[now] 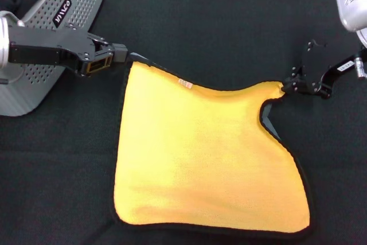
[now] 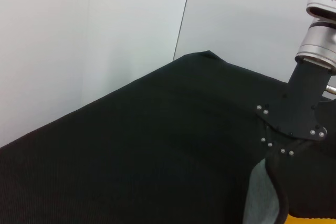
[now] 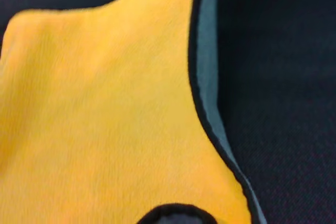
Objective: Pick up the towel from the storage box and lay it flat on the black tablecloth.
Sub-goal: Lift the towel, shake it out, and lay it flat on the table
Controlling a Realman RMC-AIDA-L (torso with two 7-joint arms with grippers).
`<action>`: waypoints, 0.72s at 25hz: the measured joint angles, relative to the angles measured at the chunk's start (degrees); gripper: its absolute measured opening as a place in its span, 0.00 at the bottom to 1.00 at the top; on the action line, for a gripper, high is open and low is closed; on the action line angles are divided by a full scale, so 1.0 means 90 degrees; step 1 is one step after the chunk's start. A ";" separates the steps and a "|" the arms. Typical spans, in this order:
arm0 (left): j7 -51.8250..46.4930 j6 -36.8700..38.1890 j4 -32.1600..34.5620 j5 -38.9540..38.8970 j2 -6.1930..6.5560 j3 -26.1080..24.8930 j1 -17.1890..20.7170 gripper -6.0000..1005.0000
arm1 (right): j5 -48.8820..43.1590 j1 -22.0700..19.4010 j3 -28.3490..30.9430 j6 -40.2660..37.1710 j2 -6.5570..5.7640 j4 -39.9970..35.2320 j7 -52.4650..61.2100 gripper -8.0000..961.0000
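Towel (image 1: 206, 159) lay yellow-up on tablecloth (image 1: 229, 32), out of box (image 1: 51, 32). Left gripper (image 1: 127, 55) and right gripper (image 1: 287, 86) each pinched shut on a far corner, holding it up off the table.

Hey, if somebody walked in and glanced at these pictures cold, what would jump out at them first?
The bright yellow towel spread yellow side up across the middle of the black tablecloth, with a strip of its grey underside folded up along its right edge. Next, the two claws at its far corners: the left claw at the left corner, the right claw at the right one. The grey storage box sits at the far left.
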 joint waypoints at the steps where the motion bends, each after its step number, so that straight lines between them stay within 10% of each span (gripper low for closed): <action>1: 0.0001 0.0000 -0.0003 0.0000 -0.0003 0.0000 0.0000 0.03 | -0.0020 0.0017 -0.0089 0.0003 0.0004 -0.0060 -0.0007 0.01; 18: 0.0137 -0.0530 -0.0134 0.0385 -0.0295 -0.0003 0.0160 0.03 | -0.0276 0.0065 -0.0300 0.0117 0.0187 -0.0512 -0.0479 0.01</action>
